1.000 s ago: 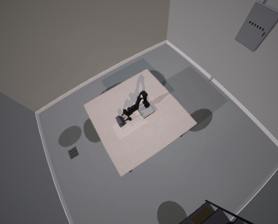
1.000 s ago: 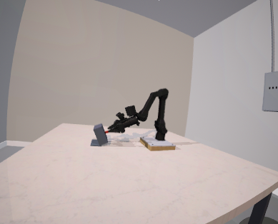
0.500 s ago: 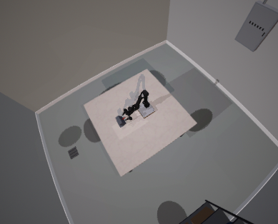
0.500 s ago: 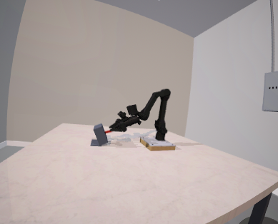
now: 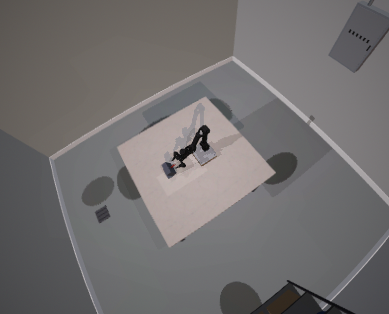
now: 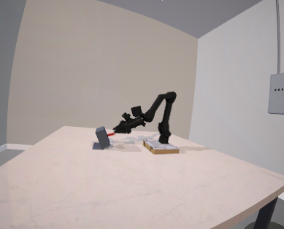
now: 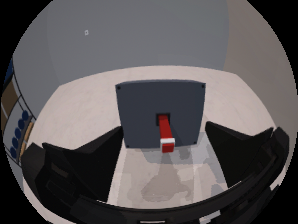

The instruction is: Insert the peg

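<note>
Red peg point(image 7: 165, 132) sits lodged in the hole of the grey sloped panel point(image 7: 140, 113), its free end sticking out toward the gripper point(image 7: 162, 163). The gripper's jaws are spread nearly full wide on either side of the peg's line and hold nothing. The step in hand looks to be the retreat: the arm should back straight out along the peg's axis, jaws kept wide, so neither finger brushes the peg sideways. From the far exterior view the peg point(image 6: 109, 134) seems fully seated, though depth is hard to judge.
</note>
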Tool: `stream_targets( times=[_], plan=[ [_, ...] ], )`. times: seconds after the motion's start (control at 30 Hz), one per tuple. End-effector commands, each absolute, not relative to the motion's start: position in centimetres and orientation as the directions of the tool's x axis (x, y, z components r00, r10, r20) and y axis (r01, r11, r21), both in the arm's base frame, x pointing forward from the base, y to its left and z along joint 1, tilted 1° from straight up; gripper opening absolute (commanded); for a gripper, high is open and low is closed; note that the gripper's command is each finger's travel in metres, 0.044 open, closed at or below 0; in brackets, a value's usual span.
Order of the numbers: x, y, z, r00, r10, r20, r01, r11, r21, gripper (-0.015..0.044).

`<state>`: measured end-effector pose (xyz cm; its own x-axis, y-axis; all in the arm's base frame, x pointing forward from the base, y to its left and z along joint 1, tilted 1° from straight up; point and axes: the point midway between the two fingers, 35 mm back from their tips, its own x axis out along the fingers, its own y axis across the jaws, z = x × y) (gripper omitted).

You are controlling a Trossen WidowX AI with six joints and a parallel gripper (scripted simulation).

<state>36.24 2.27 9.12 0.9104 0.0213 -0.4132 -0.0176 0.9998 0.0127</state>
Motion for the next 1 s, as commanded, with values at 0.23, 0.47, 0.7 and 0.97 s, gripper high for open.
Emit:
stream_targets(
  times=[0.23,0.47,0.7,0.97],
  plan=[
    [35.4,2.2,9.4,0.908,0.018,-0.419,-0.012,1.0,0.015,0.044],
    [34.9,2.2,9.7,0.908,0.018,-0.418,-0.013,1.0,0.016,0.044],
    [34.5,2.2,10.0,0.908,0.018,-0.418,-0.013,1.0,0.016,0.044],
    [34.0,2.2,10.4,0.909,0.019,-0.417,-0.013,1.0,0.017,0.044]
  ],
)
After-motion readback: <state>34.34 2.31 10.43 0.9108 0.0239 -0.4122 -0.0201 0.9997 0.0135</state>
